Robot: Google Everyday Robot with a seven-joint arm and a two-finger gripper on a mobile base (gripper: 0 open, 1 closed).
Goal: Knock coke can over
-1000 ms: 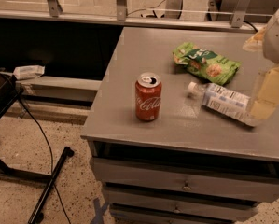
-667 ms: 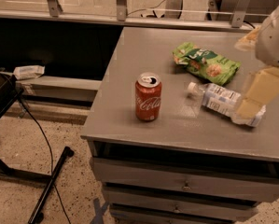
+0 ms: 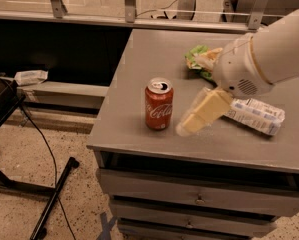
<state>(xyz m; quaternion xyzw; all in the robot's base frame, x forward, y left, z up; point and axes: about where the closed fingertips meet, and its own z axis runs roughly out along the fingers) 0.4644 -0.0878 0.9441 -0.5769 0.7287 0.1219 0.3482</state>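
Note:
The coke can point(image 3: 159, 105), red with white script and a silver top, stands upright near the front left of the grey cabinet top point(image 3: 149, 59). My gripper point(image 3: 187, 126) comes in from the right on a white arm point(image 3: 261, 59). It points down and to the left, its tip low over the cabinet top just right of the can, with a small gap between them. It holds nothing that I can see.
A clear plastic bottle point(image 3: 256, 115) lies on its side right of the gripper. A green snack bag point(image 3: 196, 55) lies behind, partly hidden by the arm. Drawers point(image 3: 194, 198) are below the top. A black stand point(image 3: 4, 114) and cable point(image 3: 46, 149) are at the left, on the floor.
The arm has swung in from the right edge toward the left and lower, bringing the gripper over the bottle to just beside the can. The can has not moved.

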